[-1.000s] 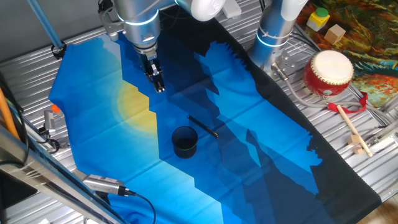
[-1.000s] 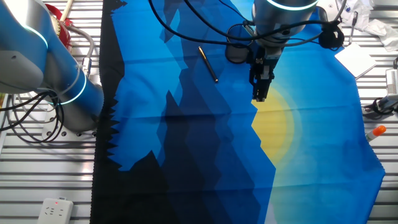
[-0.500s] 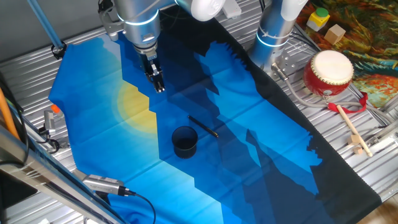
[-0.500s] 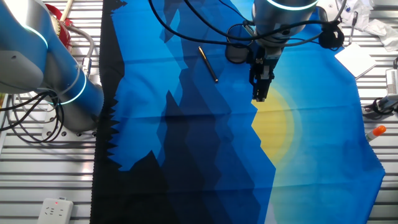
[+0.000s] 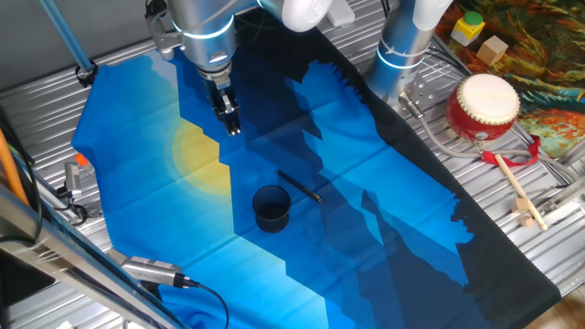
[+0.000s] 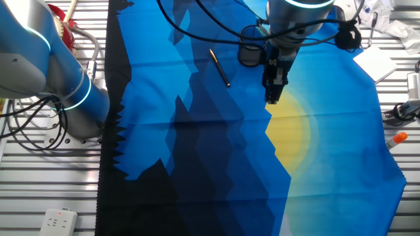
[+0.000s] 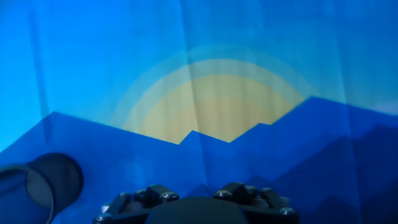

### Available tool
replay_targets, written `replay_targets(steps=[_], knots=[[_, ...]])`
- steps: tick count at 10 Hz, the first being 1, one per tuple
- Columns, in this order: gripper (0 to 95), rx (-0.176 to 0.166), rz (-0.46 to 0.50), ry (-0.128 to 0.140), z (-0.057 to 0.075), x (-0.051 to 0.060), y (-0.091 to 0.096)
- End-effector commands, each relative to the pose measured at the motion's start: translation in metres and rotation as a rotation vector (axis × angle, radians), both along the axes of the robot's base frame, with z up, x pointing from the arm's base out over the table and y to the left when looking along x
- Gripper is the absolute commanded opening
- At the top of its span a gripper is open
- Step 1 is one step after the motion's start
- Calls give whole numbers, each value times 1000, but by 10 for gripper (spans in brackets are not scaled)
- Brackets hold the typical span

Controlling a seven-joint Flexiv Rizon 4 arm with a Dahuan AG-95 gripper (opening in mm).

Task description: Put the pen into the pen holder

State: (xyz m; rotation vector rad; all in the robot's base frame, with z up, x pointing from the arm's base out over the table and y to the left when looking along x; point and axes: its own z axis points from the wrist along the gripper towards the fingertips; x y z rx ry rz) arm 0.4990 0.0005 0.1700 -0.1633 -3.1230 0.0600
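Note:
The thin black pen point(image 5: 299, 185) lies flat on the blue cloth just right of the pen holder point(image 5: 271, 207), a short dark round cup standing upright. In the other fixed view the pen point(image 6: 220, 67) lies left of the cup point(image 6: 249, 54), which cables partly cover. My gripper point(image 5: 232, 126) hangs above the cloth by the yellow sun patch, well apart from both. Its fingers are wide open and hold nothing; it also shows in the other fixed view point(image 6: 271, 98). In the hand view the cup point(image 7: 54, 180) sits at the lower left, and my fingers show at the bottom centre.
A red drum with a white top point(image 5: 483, 105) and a wooden drumstick by a red strap point(image 5: 516, 187) lie off the cloth at the right. The second arm's base point(image 5: 402, 50) stands at the back. An orange-capped marker point(image 6: 396, 138) lies near the cloth's edge.
My gripper has shifted very slightly toward the pen and cup. The pen and cup have not moved.

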Motion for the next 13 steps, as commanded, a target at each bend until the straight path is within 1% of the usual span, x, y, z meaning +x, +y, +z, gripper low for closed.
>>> replay_targets(steps=[1, 3, 5, 7, 8, 9, 10, 11, 12, 13], knots=[[0, -53, -153, 12, 0, 0, 0], [0, -51, -153, 11, 0, 0, 0], [0, -37, -144, 10, 1, -1, 0], [0, -40, -137, 13, 1, -1, 0], [0, -39, -110, 25, 1, -1, 0], [0, -35, -59, 25, 1, -1, 0], [0, -32, 16, 27, 1, -1, 0], [0, -31, 56, 20, 1, 1, 0], [0, -26, 88, 22, 3, 7, 1], [0, -25, 99, 26, 7, 23, 8]])
